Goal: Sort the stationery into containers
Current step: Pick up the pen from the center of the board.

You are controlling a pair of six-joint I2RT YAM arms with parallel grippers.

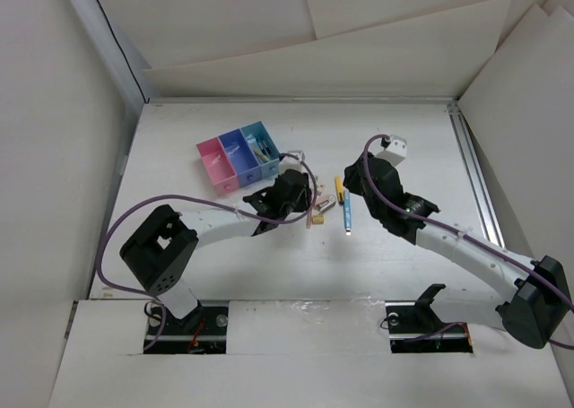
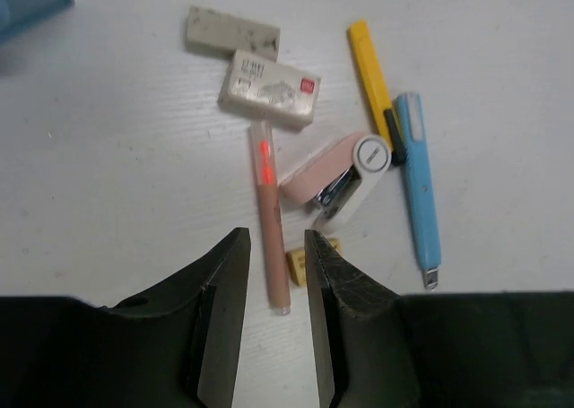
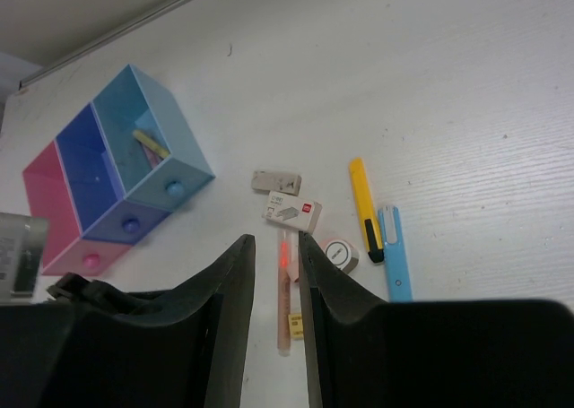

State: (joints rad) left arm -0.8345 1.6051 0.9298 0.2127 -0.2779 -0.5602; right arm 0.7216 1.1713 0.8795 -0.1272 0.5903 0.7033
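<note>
The left gripper (image 2: 276,239) has its jaws apart above the table, not around the reddish pen (image 2: 265,184). The pen's long axis points straight away from the 2 fingertips (image 2: 229,273). The right gripper (image 3: 275,240), jaws slightly apart, holds nothing.

We note the left gripper (image 2: 273,327) with jaws slightly apart, the reddish pen (image 2: 268,211) lying on the table below them, seemingly untouched. A boxed eraser (image 2: 269,88) sits just beside its far tip.

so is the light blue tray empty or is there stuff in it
Not empty: a yellow pen lies inside the light blue tray, something pinkish beside it.
</note>
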